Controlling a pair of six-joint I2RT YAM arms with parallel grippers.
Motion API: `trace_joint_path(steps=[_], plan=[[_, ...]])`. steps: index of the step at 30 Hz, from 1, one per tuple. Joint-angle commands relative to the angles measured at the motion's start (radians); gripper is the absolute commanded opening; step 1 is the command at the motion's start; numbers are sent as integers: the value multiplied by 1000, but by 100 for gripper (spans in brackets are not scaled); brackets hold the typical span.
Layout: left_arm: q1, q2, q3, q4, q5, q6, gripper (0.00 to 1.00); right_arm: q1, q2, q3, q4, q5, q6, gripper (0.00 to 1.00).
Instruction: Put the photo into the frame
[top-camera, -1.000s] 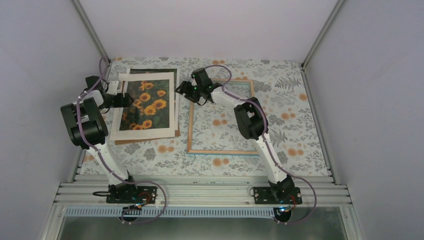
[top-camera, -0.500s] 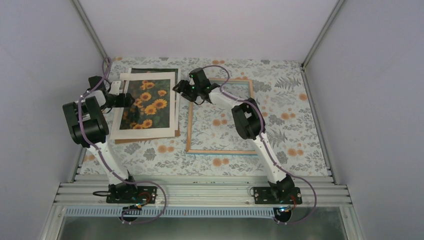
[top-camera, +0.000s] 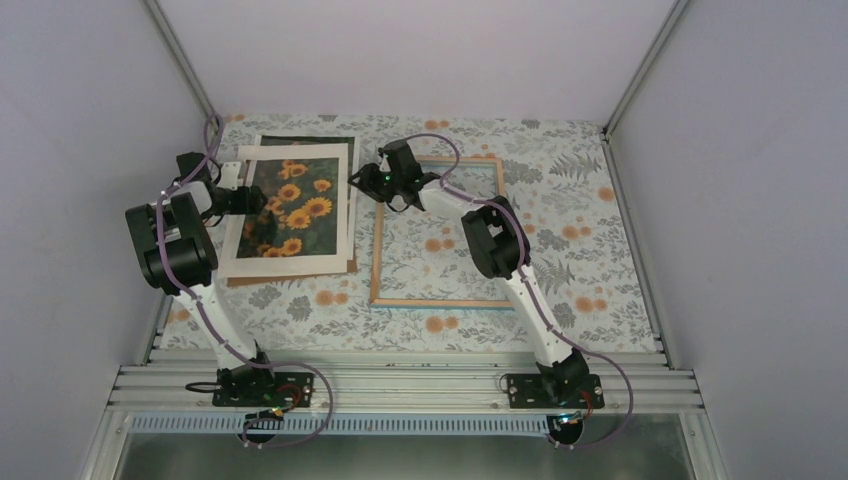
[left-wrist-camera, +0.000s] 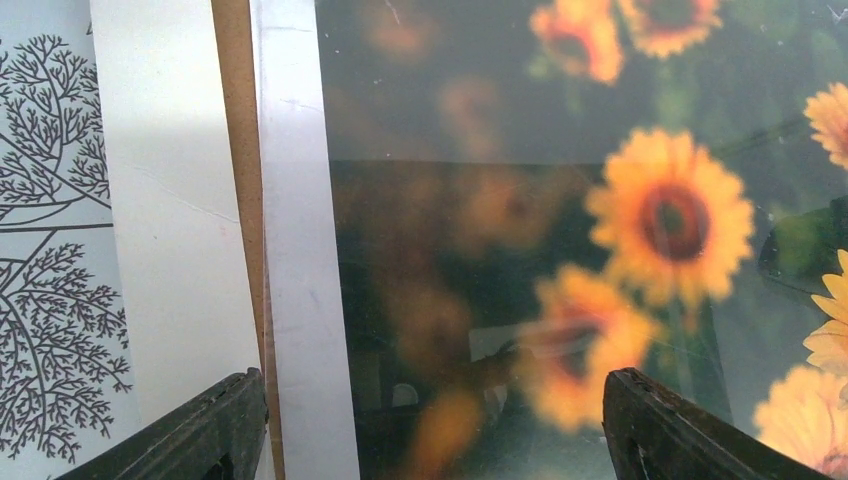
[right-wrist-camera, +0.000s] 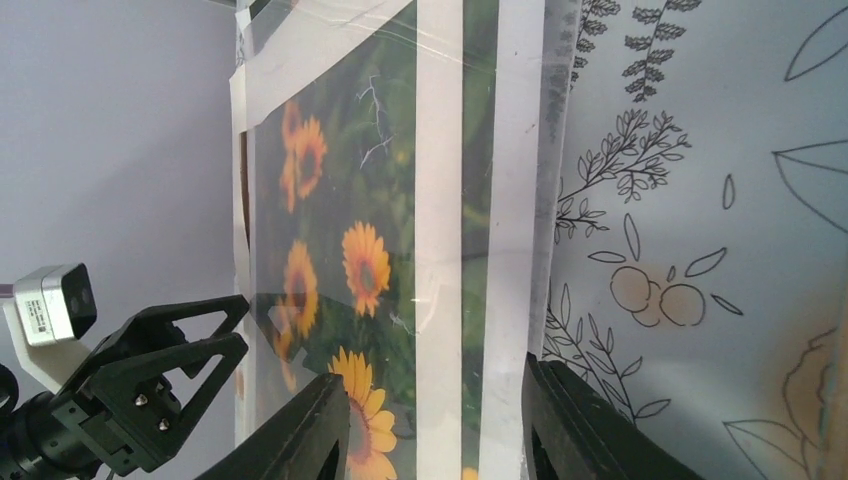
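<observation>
The photo (top-camera: 295, 205), orange sunflowers on dark green, lies at the back left under a white border sheet (top-camera: 285, 262) and a glossy clear pane. The frame (top-camera: 440, 302) lies pale wood side up in the middle of the table. My left gripper (top-camera: 250, 200) is at the stack's left edge. In its wrist view it (left-wrist-camera: 440, 435) stands open wide over the photo (left-wrist-camera: 560, 200) and the border sheet (left-wrist-camera: 300, 250). My right gripper (top-camera: 362, 182) is at the stack's right edge. Its jaws (right-wrist-camera: 440, 430) are apart and straddle that edge of the photo (right-wrist-camera: 340, 260).
A brown backing board (top-camera: 290, 280) lies under the stack and sticks out at its near edge. A floral cloth (top-camera: 590, 230) covers the table, with grey walls on three sides. The right forearm crosses the frame's back left corner.
The right gripper's jaws have narrowed around the stack's right edge, and its arm has shifted slightly left. The left gripper has closed a little. The frame's near left corner has slid slightly left.
</observation>
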Motion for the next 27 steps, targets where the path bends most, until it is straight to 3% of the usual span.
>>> trace_joint_path(steps=[1, 9, 19, 27], plan=[[-12, 42, -25, -34, 28, -2, 83, 22, -61, -38, 121, -75, -17, 43], [-14, 23, -40, -34, 50, 2, 83, 22, -145, -155, 255, -111, -19, 40], [-35, -37, -74, -41, 84, 16, 83, 15, -199, -176, 268, -135, -32, 37], [-140, -141, -115, -59, 72, 65, 83, -20, -309, -308, 272, -155, -39, 36]])
